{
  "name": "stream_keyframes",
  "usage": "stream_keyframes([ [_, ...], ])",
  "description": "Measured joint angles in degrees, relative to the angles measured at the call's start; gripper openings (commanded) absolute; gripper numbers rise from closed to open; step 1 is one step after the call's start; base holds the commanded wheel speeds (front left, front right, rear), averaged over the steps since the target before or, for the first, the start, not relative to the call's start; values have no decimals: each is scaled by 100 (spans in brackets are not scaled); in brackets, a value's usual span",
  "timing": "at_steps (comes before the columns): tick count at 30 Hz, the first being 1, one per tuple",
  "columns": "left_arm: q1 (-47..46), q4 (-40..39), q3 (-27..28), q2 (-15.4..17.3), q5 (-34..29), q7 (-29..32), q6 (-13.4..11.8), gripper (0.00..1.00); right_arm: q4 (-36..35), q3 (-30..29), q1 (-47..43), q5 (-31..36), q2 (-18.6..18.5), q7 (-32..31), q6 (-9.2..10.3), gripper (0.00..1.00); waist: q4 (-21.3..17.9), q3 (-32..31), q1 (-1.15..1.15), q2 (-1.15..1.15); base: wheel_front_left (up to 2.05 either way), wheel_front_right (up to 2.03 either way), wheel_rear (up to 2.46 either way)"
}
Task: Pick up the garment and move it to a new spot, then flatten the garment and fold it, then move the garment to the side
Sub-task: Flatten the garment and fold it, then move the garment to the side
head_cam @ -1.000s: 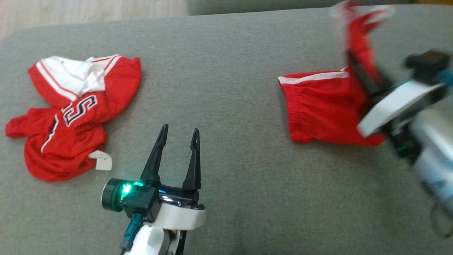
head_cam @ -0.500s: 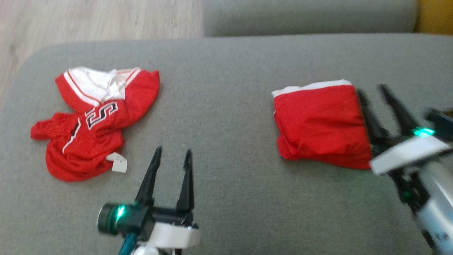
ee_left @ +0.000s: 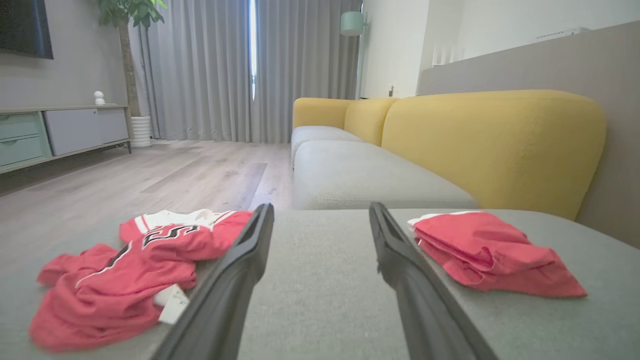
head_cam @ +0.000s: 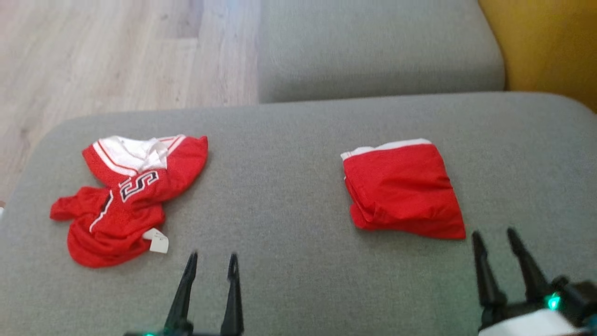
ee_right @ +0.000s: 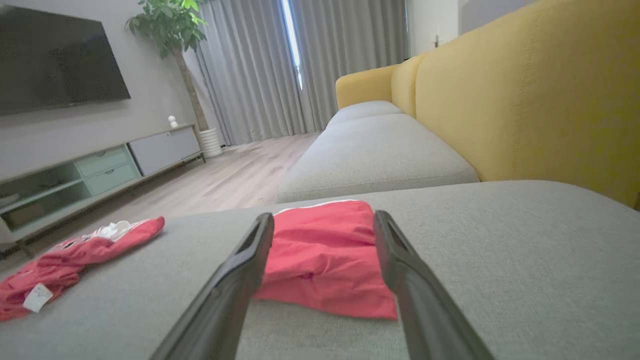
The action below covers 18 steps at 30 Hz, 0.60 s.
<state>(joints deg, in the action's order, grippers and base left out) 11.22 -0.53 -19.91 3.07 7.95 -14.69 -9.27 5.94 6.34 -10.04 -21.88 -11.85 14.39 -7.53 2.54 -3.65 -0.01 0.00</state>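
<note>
The folded red garment (head_cam: 401,189) lies flat on the grey sofa cushion (head_cam: 289,224), right of the middle, with its white waistband along the far edge. It is a compact, roughly square packet, a little longer from near to far than across.

The right gripper (head_cam: 493,232) sits just near of it and slightly to the right. Its fingers are spread, hold nothing and point away toward the packet's near right corner, which is close to the tips but not touching them. In the right wrist view the garment sits straight ahead between the two fingers.

The left gripper (head_cam: 212,255) is also spread and empty, well apart from the packet, which lies off to its right. A crumpled red jersey (head_cam: 126,196) with a paper tag lies far to the left.

The fold looks finished, so what probably remains is the shift to the side. The right arm is clearly the nearer one for that, reaching forward over the near edge.
</note>
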Motion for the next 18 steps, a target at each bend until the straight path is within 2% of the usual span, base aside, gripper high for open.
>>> stream_keyframes([
  [6,464,-25,158,14,-87,0,-38,100,-94,-245,-429,886,375,-1,0,100,38,-166,0,0,0,0,0],
  [18,461,-58,231,14,-88,0,-32,100,-134,-386,-475,1291,480,-1,0,100,73,-210,1,0,0,0,0],
])
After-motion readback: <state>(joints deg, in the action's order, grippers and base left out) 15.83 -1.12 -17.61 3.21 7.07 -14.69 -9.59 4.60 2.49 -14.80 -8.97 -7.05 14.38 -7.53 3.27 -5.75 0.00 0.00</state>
